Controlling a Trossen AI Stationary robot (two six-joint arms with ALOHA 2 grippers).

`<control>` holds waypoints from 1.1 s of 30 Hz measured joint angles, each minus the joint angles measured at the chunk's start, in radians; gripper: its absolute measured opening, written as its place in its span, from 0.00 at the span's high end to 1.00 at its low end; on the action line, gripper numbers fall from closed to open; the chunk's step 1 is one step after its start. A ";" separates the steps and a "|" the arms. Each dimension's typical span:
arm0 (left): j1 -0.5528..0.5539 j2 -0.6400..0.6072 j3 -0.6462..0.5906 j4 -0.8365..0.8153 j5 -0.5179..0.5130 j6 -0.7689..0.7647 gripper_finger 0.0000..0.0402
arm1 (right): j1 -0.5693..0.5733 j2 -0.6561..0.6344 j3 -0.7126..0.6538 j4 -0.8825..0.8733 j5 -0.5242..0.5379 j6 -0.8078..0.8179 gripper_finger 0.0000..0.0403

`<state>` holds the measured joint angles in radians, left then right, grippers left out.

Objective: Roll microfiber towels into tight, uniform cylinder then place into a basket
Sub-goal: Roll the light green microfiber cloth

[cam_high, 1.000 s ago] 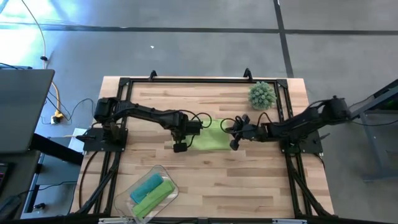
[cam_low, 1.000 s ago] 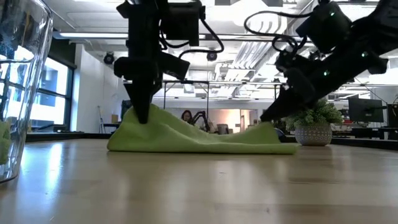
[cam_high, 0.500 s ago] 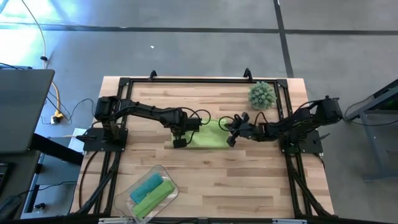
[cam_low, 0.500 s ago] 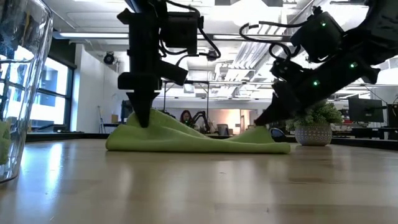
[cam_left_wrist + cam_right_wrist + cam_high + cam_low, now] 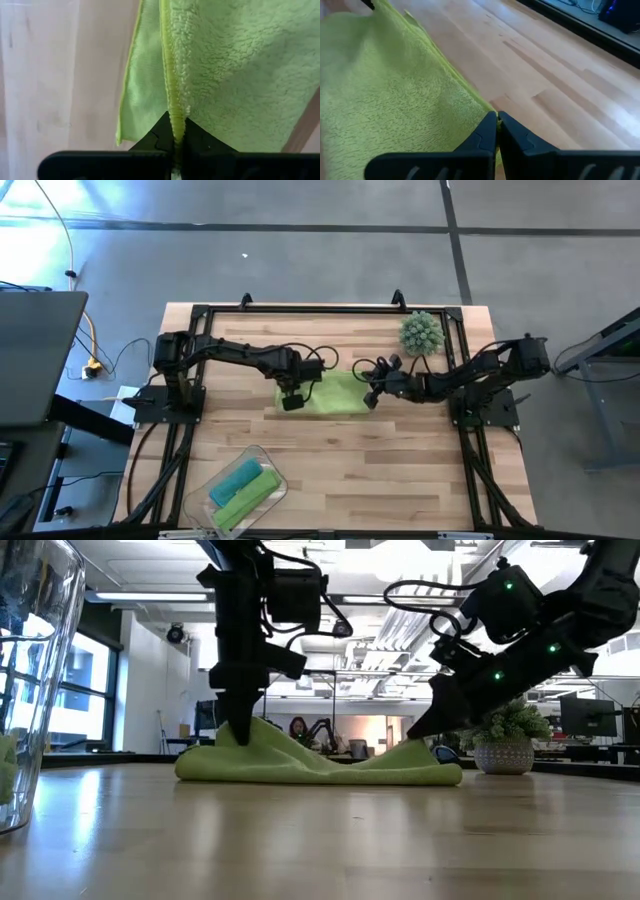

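Note:
A lime green microfiber towel (image 5: 335,393) lies mid-table, its middle sagging onto the wood (image 5: 330,768). My left gripper (image 5: 291,402) is shut on its left corner, and my right gripper (image 5: 371,398) is shut on its right corner. Both corners stand raised as peaks in the low view. The clear basket (image 5: 264,457) sits at the near left. A rolled teal towel (image 5: 236,477) and a rolled lime towel (image 5: 246,500) lie inside it. My left gripper pinches a raised ridge of the towel's edge (image 5: 175,122) between its two fingers from above, pointing steeply down. That corner is lifted off the table and the cloth slopes away from it. My right gripper pinches the towel's right corner (image 5: 489,111) between its fingertips, slanting down from the table's right. The corner is lifted slightly while the cloth beside it rests on the wood.
A spiky grey-green ball (image 5: 421,332) in a small pot stands at the far right, close behind my right arm. The basket's clear wall (image 5: 30,690) fills the low view's left side. Bare wood lies between the towel and the basket.
Both grippers, still shut on the towel's corners, have moved toward the table's far edge. The right gripper has also turned a little. The towel's near edge has come along with them while its far edge has stayed put.

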<state>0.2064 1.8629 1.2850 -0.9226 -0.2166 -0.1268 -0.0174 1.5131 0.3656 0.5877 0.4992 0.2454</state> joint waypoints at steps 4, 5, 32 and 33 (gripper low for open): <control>-0.001 0.000 0.000 0.010 0.004 0.000 1.00 | -0.013 0.000 0.000 0.000 -0.042 0.000 0.99; -0.002 0.000 0.000 0.010 -0.004 -0.002 1.00 | -0.016 0.000 0.000 0.000 -0.044 0.000 0.98; 0.013 0.000 0.000 -0.082 0.022 -0.154 0.97 | -0.022 0.123 0.000 0.081 -0.215 0.071 0.66; 0.017 0.000 0.000 -0.089 0.023 -0.166 0.96 | -0.022 0.134 0.000 0.091 -0.215 0.070 0.66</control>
<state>0.2237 1.8627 1.2854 -1.0119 -0.1939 -0.2932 -0.0391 1.6475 0.3660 0.6783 0.2844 0.3155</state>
